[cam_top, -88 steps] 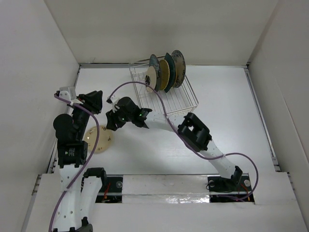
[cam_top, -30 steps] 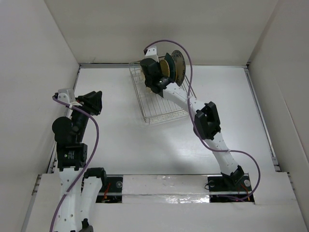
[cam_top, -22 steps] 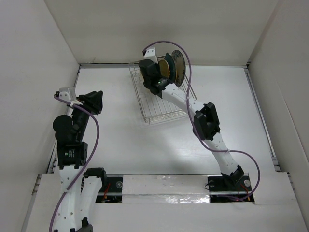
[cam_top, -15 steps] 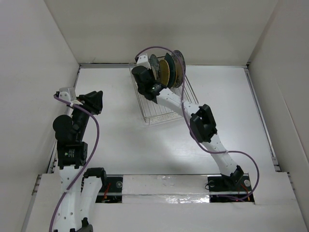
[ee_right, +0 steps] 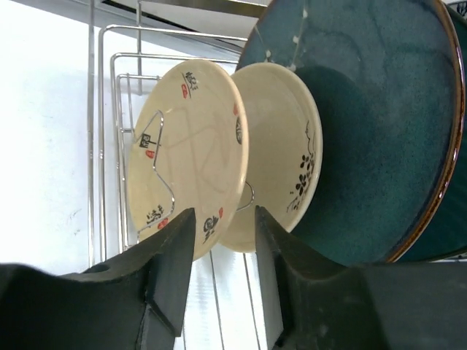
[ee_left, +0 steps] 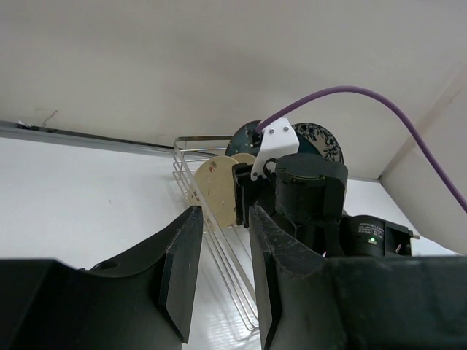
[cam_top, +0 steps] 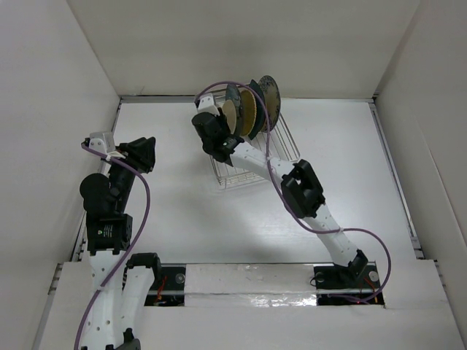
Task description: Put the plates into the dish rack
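Since a second ago your right arm has swung leftwards across the silver wire dish rack (cam_top: 286,144), upper centre of the overhead frame.

The right wrist view shows the right gripper (ee_right: 222,244). Its fingers are spread with nothing clamped, and it faces a cream round plate with red and black marks (ee_right: 186,153) standing upright in the rack. A second cream plate with black sprigs (ee_right: 284,164) is just behind, then a dark teal round plate (ee_right: 372,124) cut off at the right edge. Overhead, the arm hides those fingers and the rack's near left part. At left of that frame the left gripper (cam_top: 143,153) hangs well apart from the rack, fingers parted, holding nothing.
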### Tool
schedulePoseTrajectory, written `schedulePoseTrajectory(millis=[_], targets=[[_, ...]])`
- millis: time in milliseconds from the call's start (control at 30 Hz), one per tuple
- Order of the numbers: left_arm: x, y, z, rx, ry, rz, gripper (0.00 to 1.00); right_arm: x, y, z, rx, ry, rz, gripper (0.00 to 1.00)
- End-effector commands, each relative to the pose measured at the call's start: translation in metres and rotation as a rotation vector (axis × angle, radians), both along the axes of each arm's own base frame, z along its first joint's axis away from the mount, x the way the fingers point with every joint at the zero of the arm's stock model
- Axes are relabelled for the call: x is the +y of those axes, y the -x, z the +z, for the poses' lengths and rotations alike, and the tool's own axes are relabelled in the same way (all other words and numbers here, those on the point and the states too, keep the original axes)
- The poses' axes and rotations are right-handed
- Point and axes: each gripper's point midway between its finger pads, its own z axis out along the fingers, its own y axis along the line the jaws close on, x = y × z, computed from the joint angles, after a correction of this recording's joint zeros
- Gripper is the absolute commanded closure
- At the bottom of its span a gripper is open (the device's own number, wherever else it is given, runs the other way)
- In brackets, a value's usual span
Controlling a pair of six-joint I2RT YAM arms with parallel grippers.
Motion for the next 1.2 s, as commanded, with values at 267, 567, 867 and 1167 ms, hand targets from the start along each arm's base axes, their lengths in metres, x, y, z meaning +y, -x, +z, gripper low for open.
schedulePoseTrajectory(millis=[267,567,867,1167], targets=[[-0.009,-0.005,0.001,-0.004,-0.009,-0.057,0.63,-0.032,0.074,0.181,-0.240,-0.400,0.223,0.25],[-0.026,0.004,0.013,-0.042,-0.007,-0.154,0.49,-0.151,0.176,0.256,-0.471,-0.733,0.231,0.13],[-0.027,0.028,0.035,-0.163,-0.032,-0.156,0.46,-0.277,0.249,0.286,-0.703,-0.903,0.085,0.13],[-0.028,0.028,0.031,-0.161,-0.047,-0.161,0.47,-0.263,0.235,0.278,-0.633,-0.877,0.162,0.15]])
